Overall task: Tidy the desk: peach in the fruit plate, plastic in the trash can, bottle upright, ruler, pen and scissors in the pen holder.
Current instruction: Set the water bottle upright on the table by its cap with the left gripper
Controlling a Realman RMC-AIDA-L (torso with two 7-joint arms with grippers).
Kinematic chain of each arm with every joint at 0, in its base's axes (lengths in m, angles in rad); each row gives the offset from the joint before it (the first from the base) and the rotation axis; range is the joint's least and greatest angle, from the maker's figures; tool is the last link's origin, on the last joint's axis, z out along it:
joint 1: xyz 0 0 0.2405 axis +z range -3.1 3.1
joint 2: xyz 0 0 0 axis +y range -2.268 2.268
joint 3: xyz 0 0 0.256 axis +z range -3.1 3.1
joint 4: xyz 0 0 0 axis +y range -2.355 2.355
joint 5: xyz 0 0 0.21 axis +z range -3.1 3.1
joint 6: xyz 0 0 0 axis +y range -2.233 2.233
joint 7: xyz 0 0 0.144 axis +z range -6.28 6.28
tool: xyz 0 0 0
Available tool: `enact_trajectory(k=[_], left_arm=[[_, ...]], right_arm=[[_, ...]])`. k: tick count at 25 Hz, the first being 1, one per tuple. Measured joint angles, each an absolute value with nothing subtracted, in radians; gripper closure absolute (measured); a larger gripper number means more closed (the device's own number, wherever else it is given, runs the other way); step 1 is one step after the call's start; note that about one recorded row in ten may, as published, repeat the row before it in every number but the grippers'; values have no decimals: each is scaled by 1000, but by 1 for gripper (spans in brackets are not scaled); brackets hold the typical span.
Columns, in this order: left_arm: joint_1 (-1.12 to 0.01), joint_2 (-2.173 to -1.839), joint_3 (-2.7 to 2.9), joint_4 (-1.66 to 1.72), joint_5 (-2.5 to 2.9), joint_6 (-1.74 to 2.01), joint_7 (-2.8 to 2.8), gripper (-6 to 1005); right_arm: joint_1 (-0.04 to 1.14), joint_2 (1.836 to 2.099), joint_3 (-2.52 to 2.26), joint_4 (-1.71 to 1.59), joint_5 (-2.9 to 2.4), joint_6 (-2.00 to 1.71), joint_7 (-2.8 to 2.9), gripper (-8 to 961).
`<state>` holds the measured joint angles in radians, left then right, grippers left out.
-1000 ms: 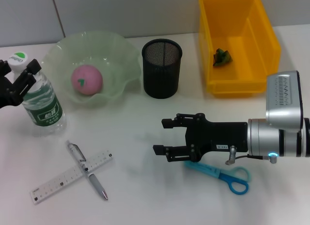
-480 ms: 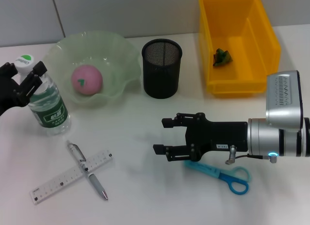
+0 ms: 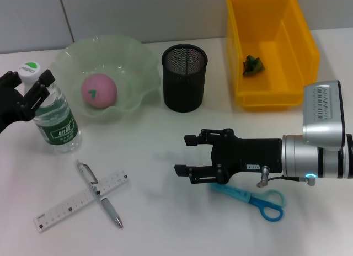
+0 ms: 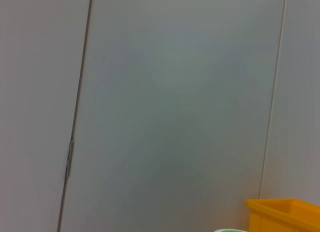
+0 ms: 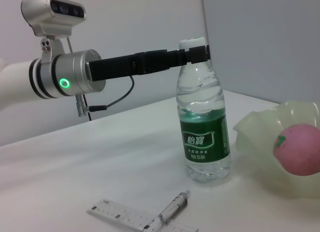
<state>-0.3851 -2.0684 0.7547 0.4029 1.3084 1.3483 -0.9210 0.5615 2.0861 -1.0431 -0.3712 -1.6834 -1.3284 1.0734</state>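
Note:
The clear water bottle [image 3: 55, 117] with a green label stands upright on the table left of the fruit plate. My left gripper [image 3: 26, 89] is shut on its neck just under the white cap; the right wrist view shows the same grip [image 5: 196, 55] on the bottle [image 5: 204, 123]. The pink peach [image 3: 99, 91] lies in the pale green fruit plate [image 3: 132, 57]. Green plastic [image 3: 252, 64] lies in the yellow bin [image 3: 300, 35]. A pen [image 3: 101, 195] lies crossed over a ruler [image 3: 66, 207]. Blue scissors [image 3: 255, 197] lie by my right gripper [image 3: 185, 155], which hovers open and empty.
The black mesh pen holder [image 3: 184, 77] stands between plate and bin. In the right wrist view the pen [image 5: 172, 208] and ruler [image 5: 122, 217] lie in front of the bottle, with the peach [image 5: 299, 148] to one side. The left wrist view shows only wall, a bin corner [image 4: 284, 214] and the top of the bottle cap.
The left gripper has carried the bottle a little to the right and kept it upright. The right arm has not moved.

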Motion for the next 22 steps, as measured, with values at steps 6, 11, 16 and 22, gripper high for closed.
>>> enact_trajectory(k=[6, 11, 16, 22], left_arm=[[-385, -2068, 755, 402, 1308, 1347, -918, 528], [-388, -2068, 755, 381, 1308, 1347, -896, 525], [-390, -2068, 755, 379, 1308, 1351, -896, 523], [-390, -2068, 755, 379, 1304, 1352, -896, 520]], right_arm=[[561, 2086, -1043, -371, -1683, -1330, 1075, 192], [561, 2086, -1043, -371, -1684, -1332, 1077, 193], [561, 2086, -1043, -371, -1685, -1333, 1080, 193], [561, 2086, -1043, -371, -1687, -1335, 1081, 193]])
